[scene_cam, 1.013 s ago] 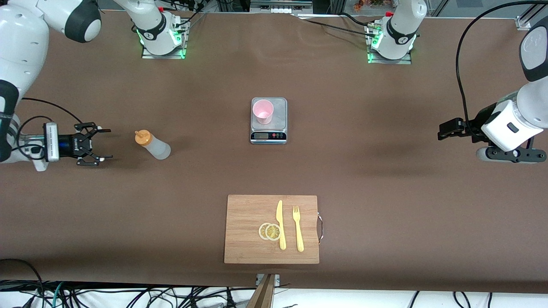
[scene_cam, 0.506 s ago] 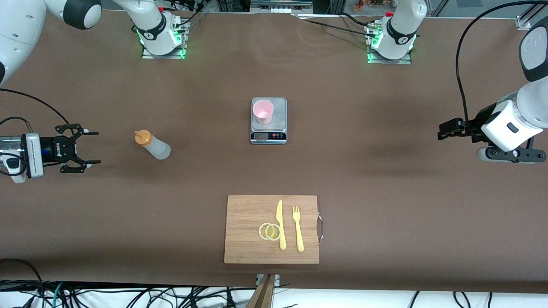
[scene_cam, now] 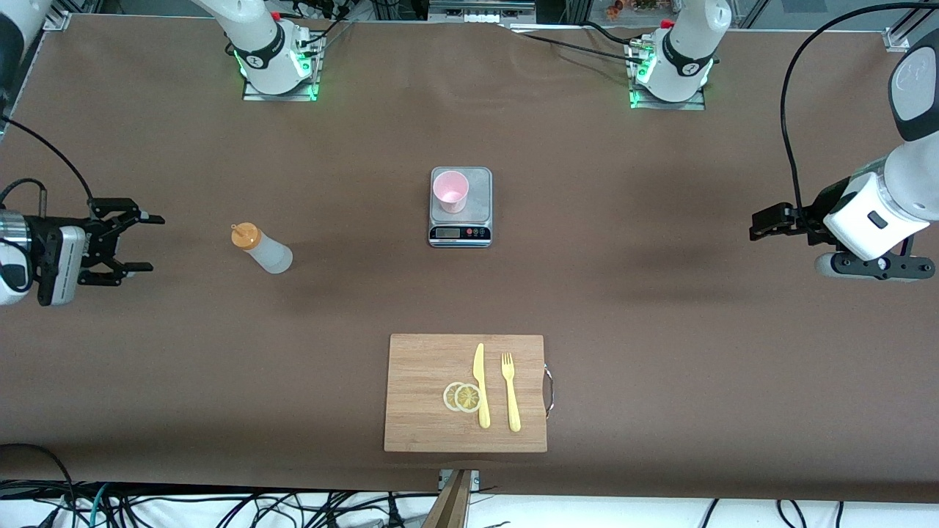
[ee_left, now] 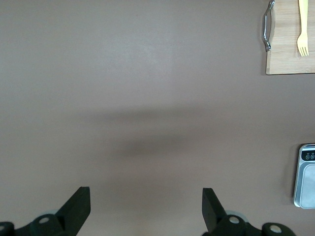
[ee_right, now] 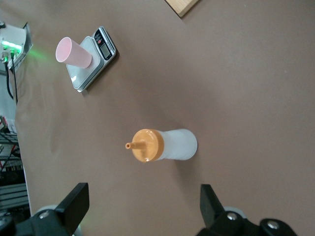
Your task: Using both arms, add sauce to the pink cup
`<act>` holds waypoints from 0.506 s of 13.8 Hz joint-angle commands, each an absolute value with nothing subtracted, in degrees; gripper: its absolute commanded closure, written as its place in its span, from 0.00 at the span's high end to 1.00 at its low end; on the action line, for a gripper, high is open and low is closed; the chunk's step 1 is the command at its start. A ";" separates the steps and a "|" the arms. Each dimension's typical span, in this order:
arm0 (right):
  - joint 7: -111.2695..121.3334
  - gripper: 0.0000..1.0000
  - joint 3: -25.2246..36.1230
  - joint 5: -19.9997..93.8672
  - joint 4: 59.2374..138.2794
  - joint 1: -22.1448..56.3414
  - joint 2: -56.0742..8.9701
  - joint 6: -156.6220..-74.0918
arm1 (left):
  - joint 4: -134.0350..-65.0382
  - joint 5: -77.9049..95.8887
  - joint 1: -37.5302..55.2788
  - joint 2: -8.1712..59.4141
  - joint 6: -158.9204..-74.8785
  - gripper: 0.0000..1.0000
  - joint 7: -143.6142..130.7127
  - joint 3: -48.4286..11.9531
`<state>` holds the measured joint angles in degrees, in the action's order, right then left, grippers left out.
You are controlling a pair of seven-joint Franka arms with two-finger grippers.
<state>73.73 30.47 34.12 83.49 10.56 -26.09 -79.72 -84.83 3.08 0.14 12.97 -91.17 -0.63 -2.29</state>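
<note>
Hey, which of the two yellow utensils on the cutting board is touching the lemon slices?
The knife. Its blade edge meets the lemon slices, while the fork lies apart, toward the board's metal handle.

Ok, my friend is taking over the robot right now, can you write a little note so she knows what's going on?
Right claw: open, empty, beside the sauce bottle toward the right arm's end of the table.
Left claw: open, empty, waiting over bare table at the left arm's end.
Sauce bottle stands upright on the table.
Pink cup stands on the grey scale and looks empty.
Done: nothing yet.
Left: grab the bottle, squeeze sauce into the cup.
</note>
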 commanded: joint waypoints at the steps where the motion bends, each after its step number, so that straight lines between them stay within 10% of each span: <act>1: 64.20 1.00 22.70 25.52 88.93 6.17 -19.27 -85.58 | -83.06 4.57 0.18 13.80 -90.09 1.00 0.44 -2.11; 7: 38.64 1.00 10.39 9.62 96.39 1.85 -8.99 -90.52 | -83.06 4.39 0.35 13.80 -90.09 1.00 0.44 -2.02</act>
